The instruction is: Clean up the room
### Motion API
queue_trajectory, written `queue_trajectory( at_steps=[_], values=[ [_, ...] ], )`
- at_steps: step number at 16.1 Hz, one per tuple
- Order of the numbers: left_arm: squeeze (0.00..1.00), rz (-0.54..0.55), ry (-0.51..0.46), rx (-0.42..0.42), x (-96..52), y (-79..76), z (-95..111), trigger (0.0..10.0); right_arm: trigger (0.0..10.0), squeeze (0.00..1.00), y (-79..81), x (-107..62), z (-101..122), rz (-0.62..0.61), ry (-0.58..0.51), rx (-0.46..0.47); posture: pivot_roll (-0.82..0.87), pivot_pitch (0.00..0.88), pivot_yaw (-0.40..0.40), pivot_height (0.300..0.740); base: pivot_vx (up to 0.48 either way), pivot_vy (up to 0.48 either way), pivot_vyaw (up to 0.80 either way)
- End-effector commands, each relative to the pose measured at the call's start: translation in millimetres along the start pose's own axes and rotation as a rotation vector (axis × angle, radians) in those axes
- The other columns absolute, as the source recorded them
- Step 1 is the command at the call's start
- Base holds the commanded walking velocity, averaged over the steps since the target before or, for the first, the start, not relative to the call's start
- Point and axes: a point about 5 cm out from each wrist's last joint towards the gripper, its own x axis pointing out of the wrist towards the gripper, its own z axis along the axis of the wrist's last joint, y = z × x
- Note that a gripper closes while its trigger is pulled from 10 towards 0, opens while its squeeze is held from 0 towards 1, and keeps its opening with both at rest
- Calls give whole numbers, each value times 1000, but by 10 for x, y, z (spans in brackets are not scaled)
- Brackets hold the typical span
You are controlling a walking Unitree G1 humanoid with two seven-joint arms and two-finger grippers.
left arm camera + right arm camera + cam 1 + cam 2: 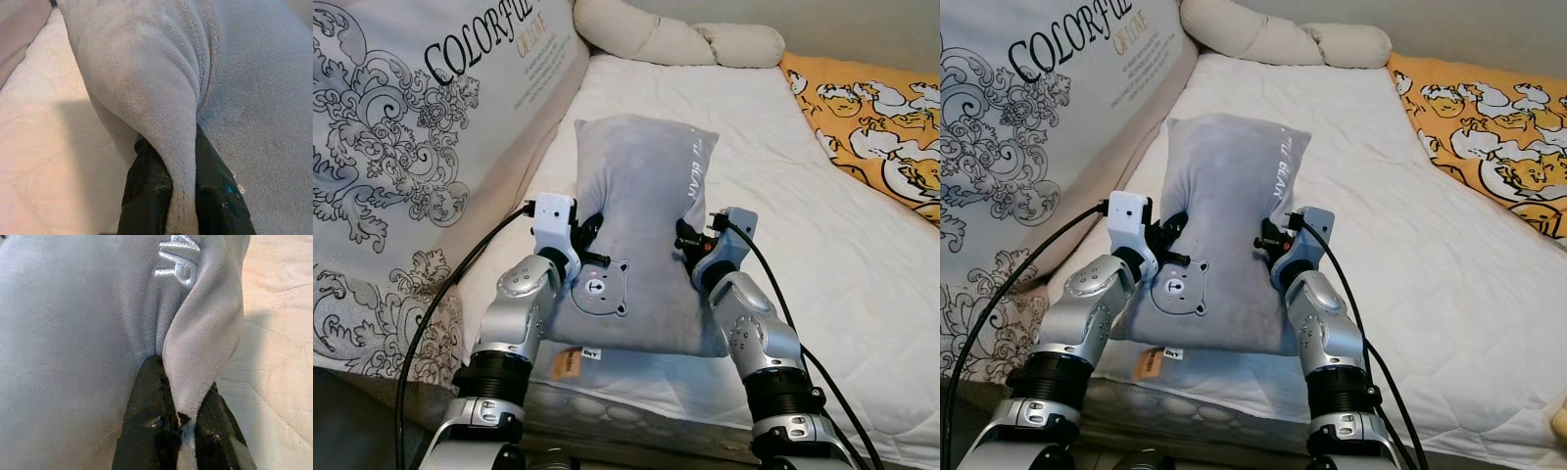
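You are looking down at a bed (pixel 862 264) covered by a white quilted sheet, and everything else sits around it. Against the bed's left side leans a big white cushion (pixel 401 137) printed with grey scrollwork and the word COLORFUL. At the head of the bed lies a cream bolster (pixel 675 39), and along the bed's right edge a yellow blanket (pixel 871 122) with cartoon ducks is spread out.

Near the foot of the bed, roughly in the middle, the grey pillow (pixel 641 225), the thing you are handling, is held up above the bed by both grippers. It is plush, with a small bear face stitched near its near end and pale embroidered lettering along its right edge. An orange tag is on the mattress edge, beneath the pillow's near left corner.

Both of your silver arms reach forward from the foot of the bed, elbows bent, wrists turned inward toward each other, with black cables trailing back from each wrist. Your left gripper (pixel 590 238) is at the pillow's left edge; the left wrist view shows its two black fingers (pixel 146 196) clamped on a pinched fold of the grey fabric. Your right gripper (pixel 688 238) is at the pillow's right edge, just below the lettering, and its fingers (pixel 146 416) likewise pinch a ridge of fabric between them.
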Motion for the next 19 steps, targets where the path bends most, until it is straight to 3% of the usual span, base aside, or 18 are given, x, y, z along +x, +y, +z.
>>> queue_trajectory(
  at_steps=[1,7,12,19],
  values=[
    [0,-38,-40,33,43,-80,103,10000,10000,0,4,-3,62,-5,-37,17,50,0,-18,740,0,0,-488],
    [0,-65,-32,69,74,-94,116,10000,10000,0,-8,-13,74,-31,-66,45,32,0,22,740,0,265,-736],
    [0,-70,-34,81,87,-86,130,10000,10000,0,-3,-4,76,-32,-74,54,35,0,23,740,0,313,0],
    [0,-61,-52,106,91,-77,154,10000,10000,0,-2,18,68,-21,-58,39,45,0,3,740,0,0,0]
  ],
)
